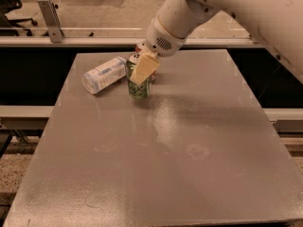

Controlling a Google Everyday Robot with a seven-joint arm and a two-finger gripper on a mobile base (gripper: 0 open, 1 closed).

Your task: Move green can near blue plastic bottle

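The green can (pixel 138 86) is held upright just above the grey table (pixel 189 141), just right of the blue plastic bottle (pixel 103 74), which lies on its side at the back left. My gripper (pixel 143 69) is shut on the green can from above, one pale finger (pixel 145 70) showing across its front. The red soda can (pixel 141 47) is almost wholly hidden behind the gripper and the green can.
My white arm (pixel 227 8) reaches in from the upper right over the back of the table. A metal rail (pixel 94 40) runs behind the table's back edge. The table's front and right side are empty.
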